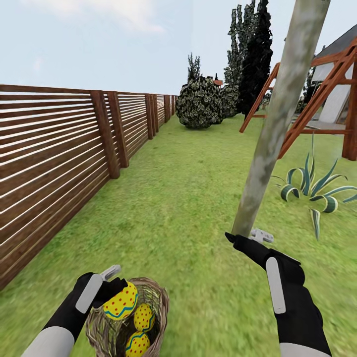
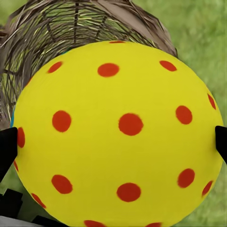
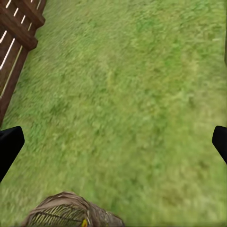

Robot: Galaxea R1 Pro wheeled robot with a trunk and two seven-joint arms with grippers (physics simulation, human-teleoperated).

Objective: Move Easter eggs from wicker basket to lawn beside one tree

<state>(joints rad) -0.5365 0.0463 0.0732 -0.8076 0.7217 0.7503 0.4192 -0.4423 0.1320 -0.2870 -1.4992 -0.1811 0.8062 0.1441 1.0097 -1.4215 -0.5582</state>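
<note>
Basket [image 1: 153, 302] has 2 eggs [image 1: 143, 317] inside. Left gripper [image 1: 115, 282] is clamped on a 3rd egg [image 1: 121, 301] over the rim. Right gripper [image 1: 246, 237] is spread apart w/ nothing in it, by the tree [image 1: 277, 119].

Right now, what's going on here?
The robot is emptying the wicker basket on the lawn. Its left tool is shut on one Easter egg, held at the basket's rim; the left wrist view shows fingers on both sides of it. Two more eggs lie inside. The right tool is open and empty, hovering by the tree trunk's base.
</note>
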